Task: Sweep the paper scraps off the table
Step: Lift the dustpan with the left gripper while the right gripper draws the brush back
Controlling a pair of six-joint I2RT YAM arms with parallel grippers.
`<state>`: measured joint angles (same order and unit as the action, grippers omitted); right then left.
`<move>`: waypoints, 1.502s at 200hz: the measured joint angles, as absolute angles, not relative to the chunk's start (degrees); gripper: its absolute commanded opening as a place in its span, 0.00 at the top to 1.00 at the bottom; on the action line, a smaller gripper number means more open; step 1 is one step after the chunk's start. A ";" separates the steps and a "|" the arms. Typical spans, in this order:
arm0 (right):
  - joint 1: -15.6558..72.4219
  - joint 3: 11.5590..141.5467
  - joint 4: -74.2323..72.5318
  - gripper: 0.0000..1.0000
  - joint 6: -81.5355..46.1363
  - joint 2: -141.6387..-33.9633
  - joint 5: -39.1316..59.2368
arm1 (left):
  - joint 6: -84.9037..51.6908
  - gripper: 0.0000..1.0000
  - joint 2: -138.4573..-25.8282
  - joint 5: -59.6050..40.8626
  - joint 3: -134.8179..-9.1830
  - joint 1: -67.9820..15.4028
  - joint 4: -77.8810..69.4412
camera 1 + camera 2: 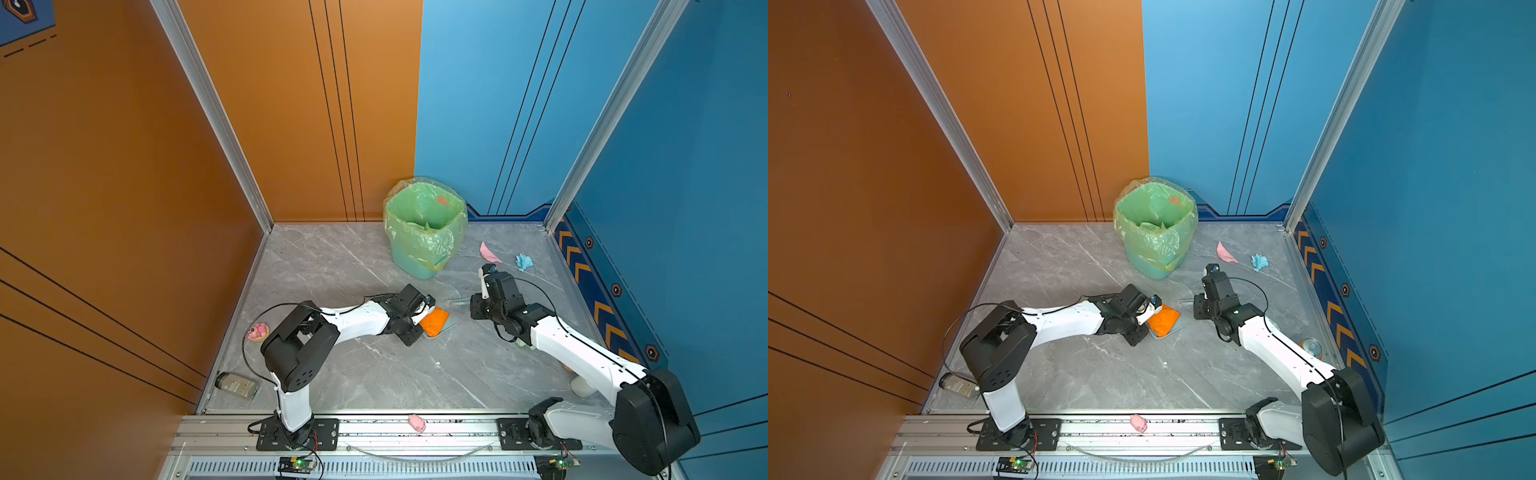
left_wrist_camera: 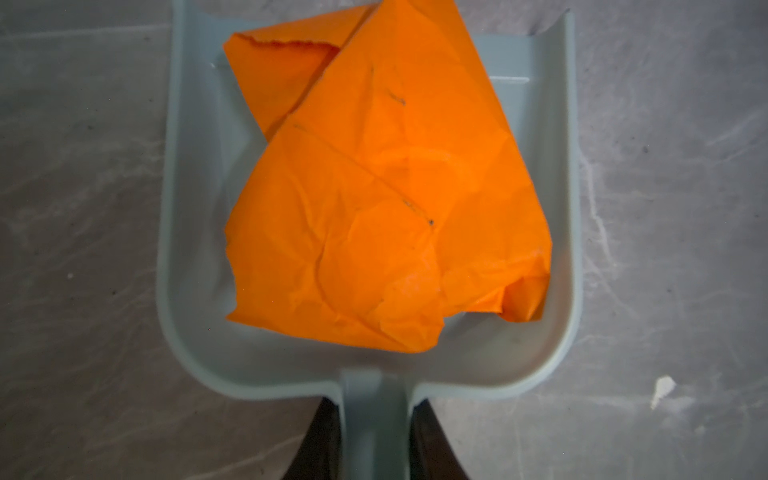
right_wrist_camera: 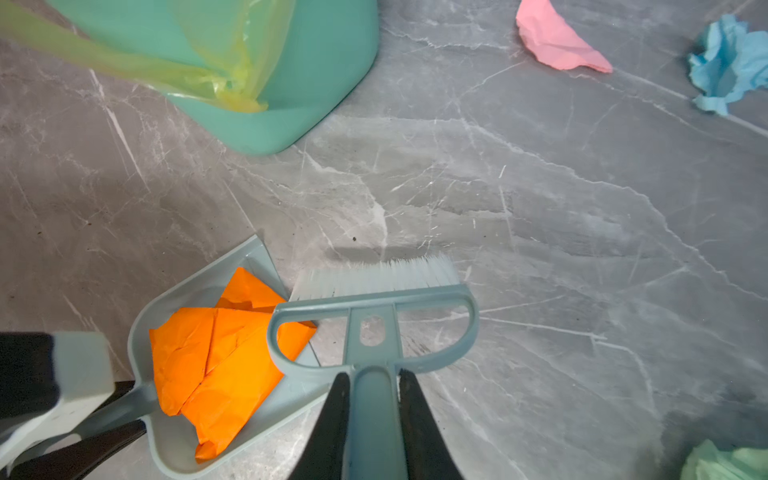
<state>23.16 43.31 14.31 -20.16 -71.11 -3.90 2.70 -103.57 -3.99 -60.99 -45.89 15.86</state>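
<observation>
Filling the dustpan [image 2: 195, 208], a creased orange scrap [image 2: 374, 208]

Orange scrap [image 2: 374, 187] sat crumpled in the dustpan [image 2: 195, 208], while a pink wad [image 3: 557, 41] and a blue wad [image 3: 727, 62] lay near each other on the grey worktop [image 3: 540, 249].

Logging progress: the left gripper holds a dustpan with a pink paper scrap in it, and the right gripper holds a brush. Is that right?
Not quite. The paper scrap in the dustpan is orange, not pink, as the left wrist view shows. Otherwise yes: the left gripper holds the dustpan and the right gripper holds the brush.
</observation>
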 measured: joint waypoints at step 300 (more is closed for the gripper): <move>19.16 41.56 13.17 1.00 -22.98 -70.32 -1.19 | 3.55 1.00 -78.98 1.85 -69.87 -42.28 38.57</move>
<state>19.16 41.56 13.17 -22.98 -70.32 -1.19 3.55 -78.98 1.85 -69.87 -42.28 38.57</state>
